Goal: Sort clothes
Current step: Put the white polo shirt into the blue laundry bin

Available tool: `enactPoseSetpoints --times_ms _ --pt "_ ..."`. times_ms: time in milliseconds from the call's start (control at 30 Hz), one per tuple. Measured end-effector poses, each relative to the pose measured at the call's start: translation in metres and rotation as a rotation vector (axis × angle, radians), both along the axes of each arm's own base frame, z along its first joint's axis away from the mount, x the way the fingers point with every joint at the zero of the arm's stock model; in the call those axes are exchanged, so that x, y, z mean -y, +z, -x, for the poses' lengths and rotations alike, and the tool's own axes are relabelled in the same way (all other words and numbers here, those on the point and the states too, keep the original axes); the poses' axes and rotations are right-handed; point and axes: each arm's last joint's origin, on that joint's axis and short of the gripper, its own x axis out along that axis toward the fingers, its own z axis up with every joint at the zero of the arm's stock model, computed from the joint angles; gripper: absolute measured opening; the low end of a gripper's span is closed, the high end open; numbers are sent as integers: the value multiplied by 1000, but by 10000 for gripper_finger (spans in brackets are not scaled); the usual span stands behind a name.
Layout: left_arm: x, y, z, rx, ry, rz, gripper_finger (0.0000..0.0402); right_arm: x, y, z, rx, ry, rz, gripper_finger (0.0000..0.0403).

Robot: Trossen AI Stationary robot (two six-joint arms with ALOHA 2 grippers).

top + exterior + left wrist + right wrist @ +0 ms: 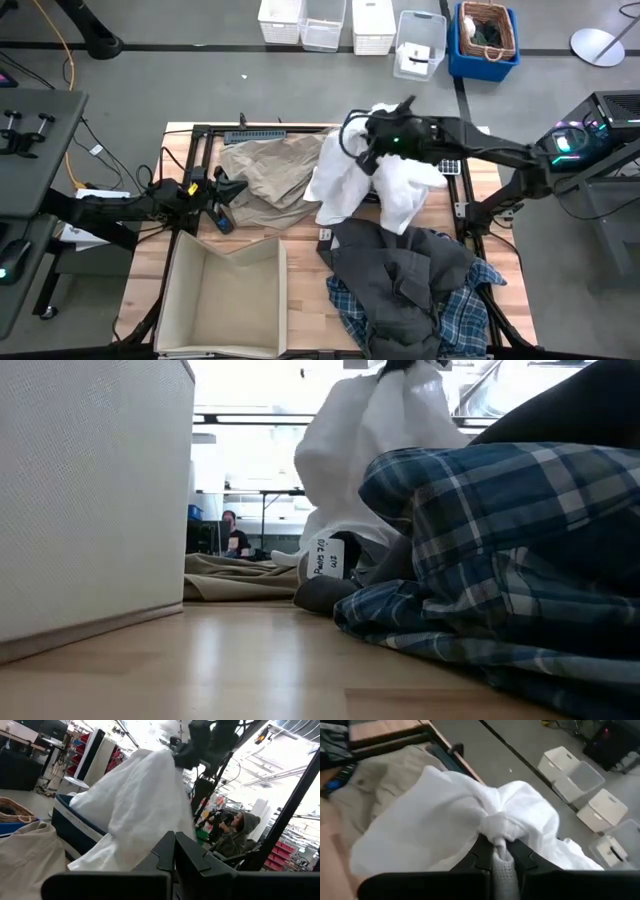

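My right gripper is shut on the white garment, held up over the table's middle; it also shows in the low view and left wrist view. The beige-khaki garment lies spread on the table's far left part. The dark grey garment lies on the blue-and-white plaid shirt at the near right. My left gripper rests at the table's left, shut and empty, by the beige garment's edge. My right gripper pinches a bunched knot of the white garment between its two fingers, several layers gathered. The garment hangs below the gripper in loose folds; its lower part reaches down to the table by the grey garment.
An open beige fabric box stands at the table's near left. White bins and a blue bin with a basket stand on the floor beyond the far edge. A person sits in the room behind.
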Motion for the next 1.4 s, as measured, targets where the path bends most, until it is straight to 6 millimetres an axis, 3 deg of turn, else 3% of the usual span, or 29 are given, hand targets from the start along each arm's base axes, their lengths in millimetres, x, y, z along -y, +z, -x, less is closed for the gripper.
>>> enactPoseSetpoints --times_ms 200,367,533,667,833,1000,1133,1267,1400 --pt "0 0 0 0 1 0 0 10 61 26 179 -79 207 9" --pt "0 0 0 0 0 0 0 6 121 52 383 -96 375 9" --pt "0 0 0 0 0 0 0 0 141 70 432 -105 399 9" --pt "0 0 0 0 0 0 0 -7 125 73 334 -140 346 9" --pt "0 0 0 -1 0 0 0 -20 78 79 186 -265 282 9" --pt "0 0 0 -2 0 0 0 -30 33 97 221 -347 215 9" --pt "0 0 0 -2 0 0 0 -22 3 92 258 -383 171 9" --pt "0 0 0 -2 0 0 0 -6 -2 78 407 -373 104 9" --pt "0 0 0 -2 0 0 0 13 -1 58 489 -340 150 9"
